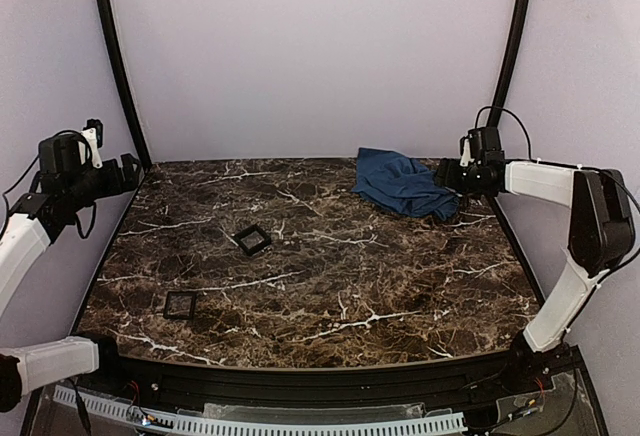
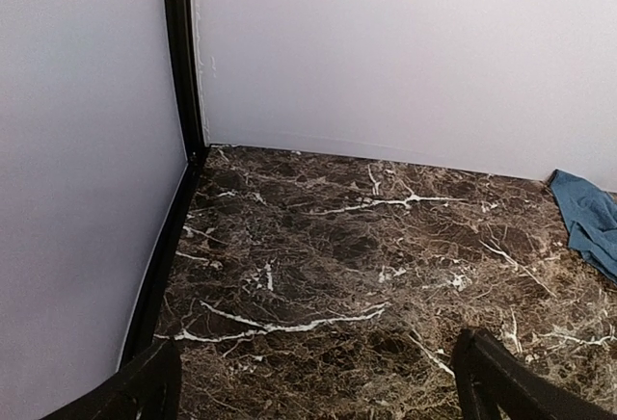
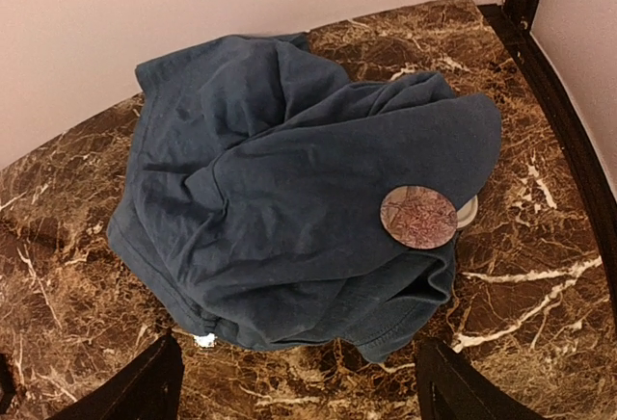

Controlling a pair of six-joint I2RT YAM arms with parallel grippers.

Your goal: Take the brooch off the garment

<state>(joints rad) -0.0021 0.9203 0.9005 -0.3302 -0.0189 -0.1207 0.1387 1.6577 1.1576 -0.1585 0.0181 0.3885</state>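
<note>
The blue garment [image 3: 289,179] lies crumpled at the back right of the marble table [image 1: 330,276]; it also shows in the top view [image 1: 400,184]. The brooch [image 3: 418,217] is a small round disc with a mottled pinkish-grey face and a pale whitish rim, sitting on the cloth's right fold. My right gripper [image 3: 299,396] is open and empty, its fingers apart just short of the cloth's near hem; in the top view it [image 1: 448,176] is at the cloth's right edge. My left gripper [image 2: 318,401] is open and empty over the far left corner [image 1: 130,171].
Two small black square trays lie on the left half of the table, one nearer the middle [image 1: 252,240] and one nearer the front [image 1: 180,305]. Black frame posts [image 1: 115,56] and pale walls close in the back and sides. A tiny white speck [image 3: 203,340] lies at the cloth's near hem.
</note>
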